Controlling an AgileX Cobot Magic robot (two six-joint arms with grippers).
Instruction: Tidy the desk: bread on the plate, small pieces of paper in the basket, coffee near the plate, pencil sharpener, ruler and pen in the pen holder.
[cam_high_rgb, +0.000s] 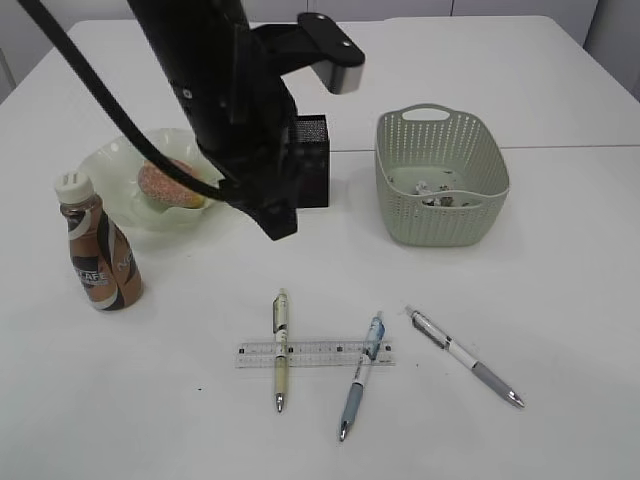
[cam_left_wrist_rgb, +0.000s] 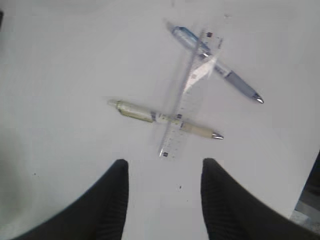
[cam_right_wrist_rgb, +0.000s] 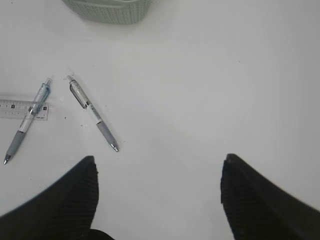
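Done so far: the bread (cam_high_rgb: 172, 184) lies on the ruffled glassy plate (cam_high_rgb: 112, 162), the coffee bottle (cam_high_rgb: 98, 250) stands just beside that plate, and scraps of paper (cam_high_rgb: 440, 192) sit in the sage-green basket (cam_high_rgb: 441, 176).
Left to do: the clear ruler (cam_high_rgb: 314, 353) and three pens are on the desk (cam_high_rgb: 560, 300); I see no pencil sharpener in any view.
Lay of the pieces: the cream-barrelled pen (cam_high_rgb: 280, 349) and the blue pen (cam_high_rgb: 361, 375) both cross the ruler; the grey-grip pen (cam_high_rgb: 464, 356) lies apart to the right, touching nothing.
My left pincer (cam_left_wrist_rgb: 165, 200): fingers spread about halfway, nothing between them, hanging above the desk by the cream-barrelled pen and the ruler's end.
My right pincer (cam_right_wrist_rgb: 157, 200): spread wide and empty, over bare desk beside the grey-grip pen.
Step in hand, as I judge it: bring the left pincer down on the cream-barrelled pen.
How to do it well: straddle the barrel away from where it crosses the ruler, fingers square across it, so I pinch the pen alone.
Risk: a pinch at the crossing may drag the ruler or nudge the blue pen.
Afterwards: carry it to the black mesh pen holder (cam_high_rgb: 312, 160), half hidden behind my arm, and lower it tip first.
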